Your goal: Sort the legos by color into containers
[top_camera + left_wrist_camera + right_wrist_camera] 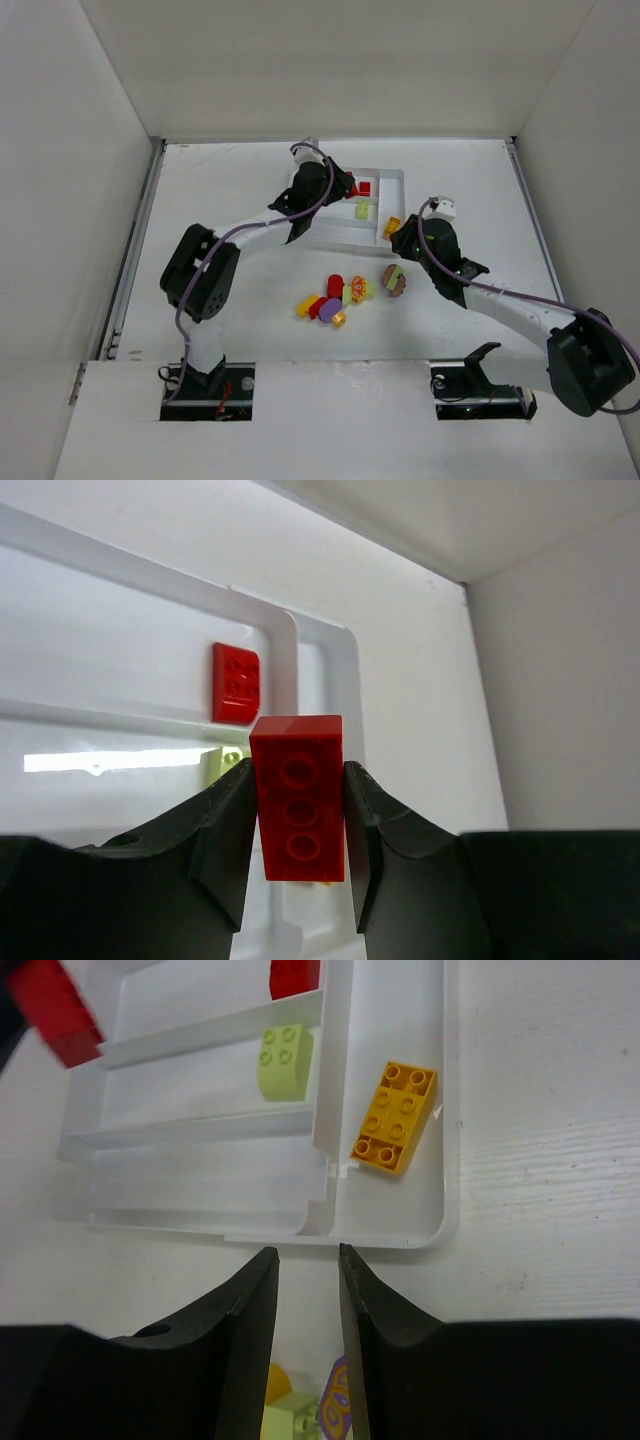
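White tabletop (250,180) holds the tray (380,1210), loose legos (335,295) at its 6 o'clock; left claw (298,775) pinches a seemingly light, stiff, slick red brick (298,830) by its long sides over the tray, right claw (308,1255) part open, empty.

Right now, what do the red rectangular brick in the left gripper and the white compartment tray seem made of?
The red rectangular brick looks like hard moulded plastic: smooth, glossy faces, crisp edges. The white compartment tray is probably moulded plastic: glossy, rounded corners, glare on its walls.
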Available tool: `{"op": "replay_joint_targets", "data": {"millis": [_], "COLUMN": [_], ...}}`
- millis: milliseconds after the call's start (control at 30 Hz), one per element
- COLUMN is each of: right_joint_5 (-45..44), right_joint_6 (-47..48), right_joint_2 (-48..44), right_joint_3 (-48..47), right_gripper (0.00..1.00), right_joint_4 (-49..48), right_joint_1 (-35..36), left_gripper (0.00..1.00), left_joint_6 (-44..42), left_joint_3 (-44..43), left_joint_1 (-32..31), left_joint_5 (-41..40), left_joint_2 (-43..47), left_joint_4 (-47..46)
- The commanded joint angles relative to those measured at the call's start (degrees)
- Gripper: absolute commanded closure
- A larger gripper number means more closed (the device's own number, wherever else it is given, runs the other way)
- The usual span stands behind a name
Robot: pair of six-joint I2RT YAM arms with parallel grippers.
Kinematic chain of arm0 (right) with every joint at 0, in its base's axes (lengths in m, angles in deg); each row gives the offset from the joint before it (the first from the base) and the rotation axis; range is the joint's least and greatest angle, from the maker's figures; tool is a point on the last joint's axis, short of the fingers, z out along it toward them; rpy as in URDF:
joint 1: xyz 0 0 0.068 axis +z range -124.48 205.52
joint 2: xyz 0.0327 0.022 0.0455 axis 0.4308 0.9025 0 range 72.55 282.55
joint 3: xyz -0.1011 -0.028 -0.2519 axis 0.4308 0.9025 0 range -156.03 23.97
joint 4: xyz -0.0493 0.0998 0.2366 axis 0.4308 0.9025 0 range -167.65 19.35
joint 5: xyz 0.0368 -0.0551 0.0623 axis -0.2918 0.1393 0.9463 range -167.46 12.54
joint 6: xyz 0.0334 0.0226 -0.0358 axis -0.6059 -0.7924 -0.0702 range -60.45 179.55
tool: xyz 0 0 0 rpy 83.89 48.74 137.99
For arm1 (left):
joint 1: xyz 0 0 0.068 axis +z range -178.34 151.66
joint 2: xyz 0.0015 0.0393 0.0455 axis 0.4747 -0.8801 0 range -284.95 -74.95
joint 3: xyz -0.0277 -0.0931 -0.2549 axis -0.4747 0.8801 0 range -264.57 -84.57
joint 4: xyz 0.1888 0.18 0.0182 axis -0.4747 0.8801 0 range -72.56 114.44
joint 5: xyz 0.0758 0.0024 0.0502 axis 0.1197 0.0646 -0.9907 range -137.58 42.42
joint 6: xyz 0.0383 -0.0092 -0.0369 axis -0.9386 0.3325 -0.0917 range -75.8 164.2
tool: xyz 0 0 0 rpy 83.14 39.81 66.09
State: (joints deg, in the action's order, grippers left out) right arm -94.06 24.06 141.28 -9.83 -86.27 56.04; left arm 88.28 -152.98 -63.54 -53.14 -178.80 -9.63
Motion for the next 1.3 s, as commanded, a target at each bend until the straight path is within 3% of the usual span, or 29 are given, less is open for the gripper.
{"op": "replay_joint_targets", "data": {"millis": [0,267,633,1033,1267], "right_joint_5": [2.5,6.7,7.4,7.7,7.4], "right_joint_6": [-1.6,-2.6,-2.6,-2.6,-2.2], "right_joint_2": [-4.1,-5.8,-4.9,-4.7,-4.8], "right_joint_3": [0.8,3.9,3.5,3.6,3.6], "right_gripper": [0.63,0.63,0.61,0.60,0.56], "right_joint_4": [-6.5,-10.0,-11.3,-11.6,-11.5], "right_joint_1": [-0.6,-3.1,-2.2,-2.1,-2.1], "left_gripper": [0.86,0.85,0.81,0.73,0.56], "left_joint_6": [-3.1,-4.5,-4.2,-3.7,-5.0], "left_joint_3": [-8.4,-21.1,-30.6,-30.9,-27.7], "left_joint_1": [0.4,1.6,2.7,0.8,0.6], "left_joint_5": [-4.5,-7.6,-8.5,-11.1,-11.1], "left_joint_2": [-5.5,-16.9,-25.9,-27.4,-23.8], "left_joint_4": [5.8,7.0,7.8,8.9,8.8]}}
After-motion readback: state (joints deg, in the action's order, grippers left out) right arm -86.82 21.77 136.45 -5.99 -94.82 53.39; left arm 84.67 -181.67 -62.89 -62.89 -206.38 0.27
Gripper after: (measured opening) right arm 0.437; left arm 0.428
